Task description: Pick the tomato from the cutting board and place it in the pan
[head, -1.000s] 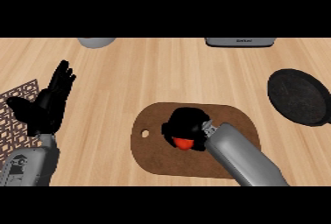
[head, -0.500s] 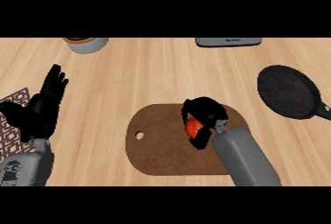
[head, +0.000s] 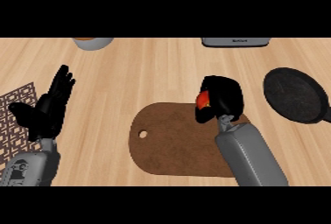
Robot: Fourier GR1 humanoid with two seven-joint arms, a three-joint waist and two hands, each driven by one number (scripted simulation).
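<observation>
While curled round the tomato (head: pixel 203 99), right robot hand (head: pixel 221 97) over cutting board (head: pixel 174 144), left robot hand (head: pixel 47 109) open, fingers up.

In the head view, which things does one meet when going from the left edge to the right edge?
Patterned mat → left hand, open with fingers up → cutting board → right hand curled round the tomato → pan.
</observation>
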